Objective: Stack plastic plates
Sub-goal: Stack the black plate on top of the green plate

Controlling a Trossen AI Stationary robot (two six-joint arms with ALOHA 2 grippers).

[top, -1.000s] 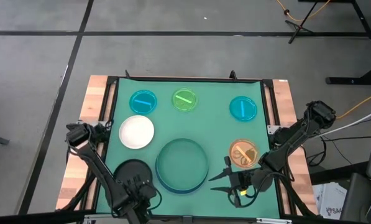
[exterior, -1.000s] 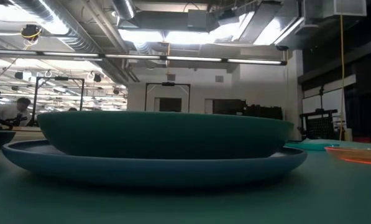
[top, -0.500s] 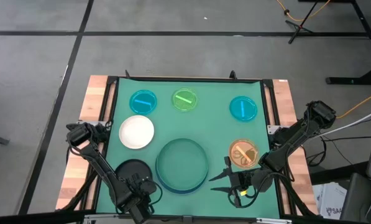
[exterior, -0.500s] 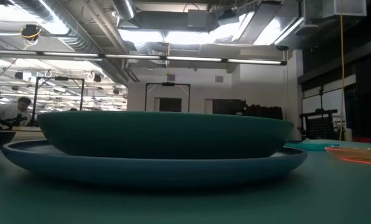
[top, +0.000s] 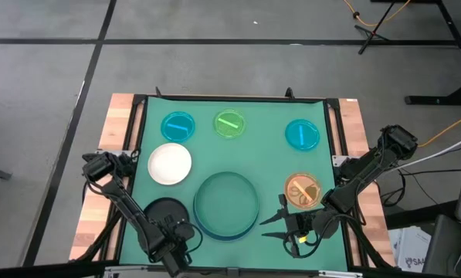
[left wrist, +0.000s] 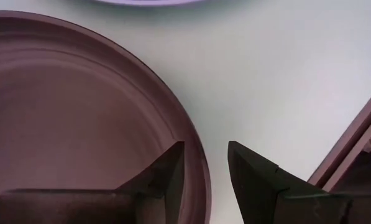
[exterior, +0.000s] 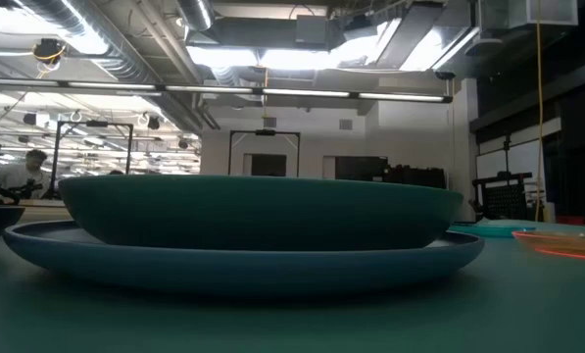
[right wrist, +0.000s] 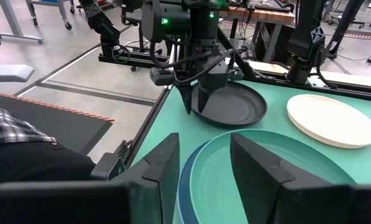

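**Left gripper repositioned on the black plate rim; no plate lifted**

1. Large plates. The teal-green round plastic plate [top: 226,204] sits nested inside the light-blue round plastic plate [top: 232,234] at the near centre of the green table mat [top: 265,147]. Both occupy the same position as one second ago. This pair forms the stack base.

2. Medium plates. The black round plastic plate [top: 163,212] lies flat on the mat just left of the base. The white round plastic plate [top: 170,164] lies beyond it, untouched.

3. Small plates. Two translucent blue plates [top: 177,126] [top: 302,134], one translucent green plate [top: 229,123] and one translucent orange plate [top: 303,191] rest apart on the mat, unmoved.

4. Left gripper [top: 171,235]. Over the last second it has shifted slightly toward the near edge of the black plate. Its fingers [left wrist: 166,180] are slightly parted and straddle the plate rim, one inside, one outside. Contact cannot be confirmed. Judgement: a rim grasp is in preparation; the black plate is the next item to go on the base.

5. Right gripper [top: 280,222]. It waits with fingers spread, near the orange plate, unchanged.
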